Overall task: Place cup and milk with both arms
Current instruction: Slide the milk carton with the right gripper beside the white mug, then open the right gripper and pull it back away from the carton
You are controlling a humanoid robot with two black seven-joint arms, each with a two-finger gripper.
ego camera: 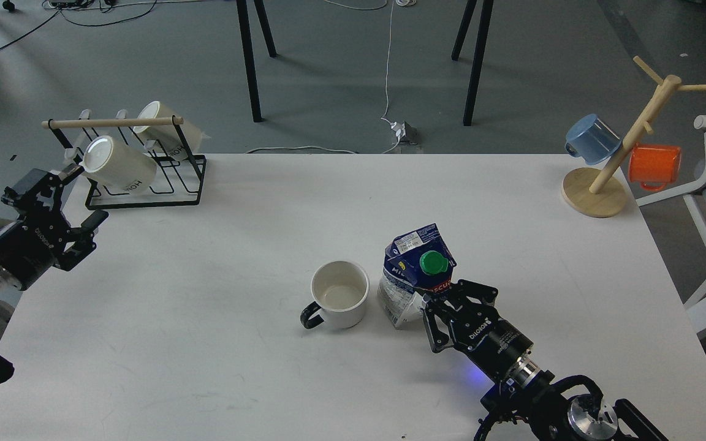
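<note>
A white cup with a black handle stands upright near the middle of the white table. A blue and white milk carton with a green cap stands just right of the cup, close beside it. My right gripper is shut on the milk carton at its lower right side. My left gripper is open and empty at the table's left edge, just in front of the black rack.
A black wire rack with a wooden bar holds two cream mugs at the back left. A wooden mug tree with a blue mug and an orange mug stands at the back right.
</note>
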